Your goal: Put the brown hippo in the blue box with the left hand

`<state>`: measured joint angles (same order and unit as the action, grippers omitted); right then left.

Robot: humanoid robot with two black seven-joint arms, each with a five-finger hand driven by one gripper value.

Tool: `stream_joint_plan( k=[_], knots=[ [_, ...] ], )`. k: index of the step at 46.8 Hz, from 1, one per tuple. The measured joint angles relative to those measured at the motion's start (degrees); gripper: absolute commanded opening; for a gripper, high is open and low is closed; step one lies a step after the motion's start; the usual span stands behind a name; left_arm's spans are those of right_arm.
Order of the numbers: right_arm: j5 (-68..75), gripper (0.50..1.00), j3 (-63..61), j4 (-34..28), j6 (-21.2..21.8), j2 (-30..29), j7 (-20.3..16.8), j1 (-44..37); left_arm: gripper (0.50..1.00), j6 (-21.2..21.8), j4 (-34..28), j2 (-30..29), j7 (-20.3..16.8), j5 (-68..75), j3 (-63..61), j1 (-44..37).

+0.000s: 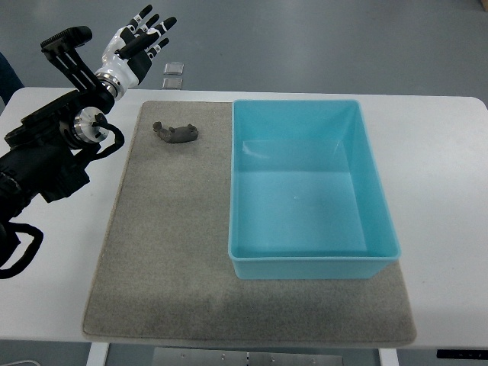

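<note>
Left hand: the left hand (139,40) sits at the upper left of the top view, past the far edge of the table, its white and black fingers (158,29) spread and lightly relaxed, holding nothing.
Left arm: the black left arm (53,149) comes in from the picture's left edge and runs up along the left side of the table to the silver wrist just below the hand.
Brown hippo: the brown hippo (176,133) lies on the mat near its far left corner, a small dark curved figure (its colour reads more grey-brown than brown here), well apart from the hand and not touched by it.
Hippo to box: the toy rests just left of the box's far left corner, with a strip of bare mat between them.
Blue box: the blue box (242,191) stands upright on the right part of the mat, open at the top, its inside bare.
Mat: the grey-brown mat (164,259) covers the middle of the table, and the box's right wall lies close to the mat's right edge.
Table: the white table (442,191) carries the mat and shows bare at left and right.
Floor: two small square plates (174,75) lie on the grey floor beyond the table's far edge, just right of the hand.
Right arm: out of the picture.
</note>
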<state>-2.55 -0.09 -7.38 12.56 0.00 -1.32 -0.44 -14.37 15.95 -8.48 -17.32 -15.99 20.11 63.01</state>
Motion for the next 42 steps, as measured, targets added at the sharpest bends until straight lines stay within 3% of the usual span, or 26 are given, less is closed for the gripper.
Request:
stream_joint_plan(
  k=[28, 42],
  knots=[
    [0.0, 0.936, 0.0, 0.0, 0.0, 0.0, 0.0, 0.0, 0.996, 0.6, 0.6, -0.3, 0.1, 0.7, -1.2, 0.3],
    [0.0, 0.936, 0.0, 0.0, 0.0, 0.0, 0.0, 0.0, 0.996, 0.4, 1.0, -1.1, 0.4, 7.9, -1.3, 0.7]
  ],
)
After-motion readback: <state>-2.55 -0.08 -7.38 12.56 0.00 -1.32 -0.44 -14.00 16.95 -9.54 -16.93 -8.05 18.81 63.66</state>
